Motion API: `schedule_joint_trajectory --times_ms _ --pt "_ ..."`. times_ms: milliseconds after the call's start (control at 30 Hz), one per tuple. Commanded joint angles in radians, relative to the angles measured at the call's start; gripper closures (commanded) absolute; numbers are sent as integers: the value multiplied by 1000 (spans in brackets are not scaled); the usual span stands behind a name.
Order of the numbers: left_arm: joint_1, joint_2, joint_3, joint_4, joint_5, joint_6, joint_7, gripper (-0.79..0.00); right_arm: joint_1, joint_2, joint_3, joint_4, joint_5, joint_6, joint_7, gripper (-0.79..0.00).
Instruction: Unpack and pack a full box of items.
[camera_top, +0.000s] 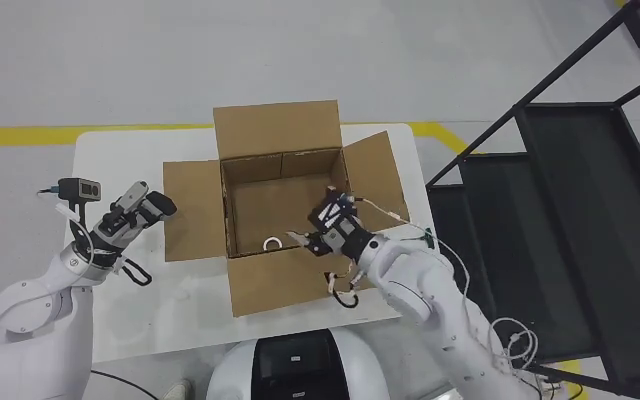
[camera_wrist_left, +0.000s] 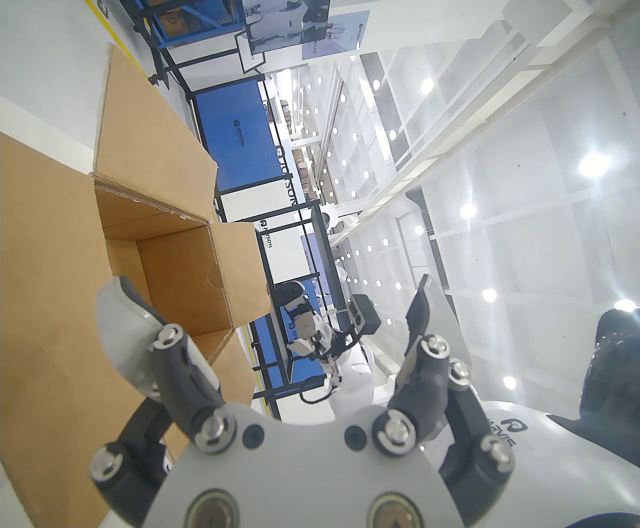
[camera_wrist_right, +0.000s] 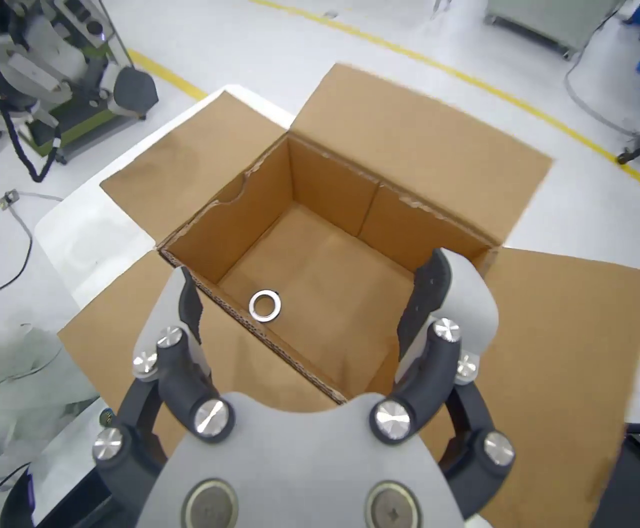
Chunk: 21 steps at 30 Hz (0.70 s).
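Ring (camera_wrist_right: 265, 305), one only, lies flat on the floor of the box (camera_top: 283, 165), just beside the wall nearest you and apart from the other three walls. It looks like metal, so judge it stiff, light and likely slick. It is thin and flat against the cardboard, so a top-down pinch has little edge to bite on. Your best hold is probably across the outer rim with the fingertips pressed to the floor, or one fingertip through the hole and the other outside. Expect it to skate toward the wall if you close unevenly, though that wall could also serve as a stop. The box is one piece of plain cardboard with four flaps folded out. It is light and the walls will flex, so it may shift on the tabletop (camera_top: 130, 170) if you bump the rim. I see nothing else inside it, so by my count there is one item in the box and none out on the tabletop. The right tool (camera_wrist_right: 310, 272) hovers over the near right side of the opening, jaws spread wide, gripping nothing, aimed nearly level across the box with the ring below and to one side of its line. The left tool (camera_wrist_left: 270, 287) sits off beyond the left flap above the tabletop, jaws spread too, empty and well apart from the ring. Two tools, both free.
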Motion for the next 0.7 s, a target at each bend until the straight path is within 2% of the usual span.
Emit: schedule_joint_trajectory --times_ms 0,167,367,467,667 --pt "0 0 0 0 0 0 0 -785 128 -15 -60 96 43 39 98 -785" --pt "0 0 0 0 0 0 0 -785 292 -49 -165 263 75 122 179 -785" --pt "0 0 0 0 0 0 0 -785 435 -82 -228 467 159 158 273 -785" --pt "0 0 0 0 0 0 0 -785 478 -95 -245 545 203 156 290 -785" --pt "0 0 0 0 0 0 0 -785 478 -95 -245 545 203 156 290 -785"
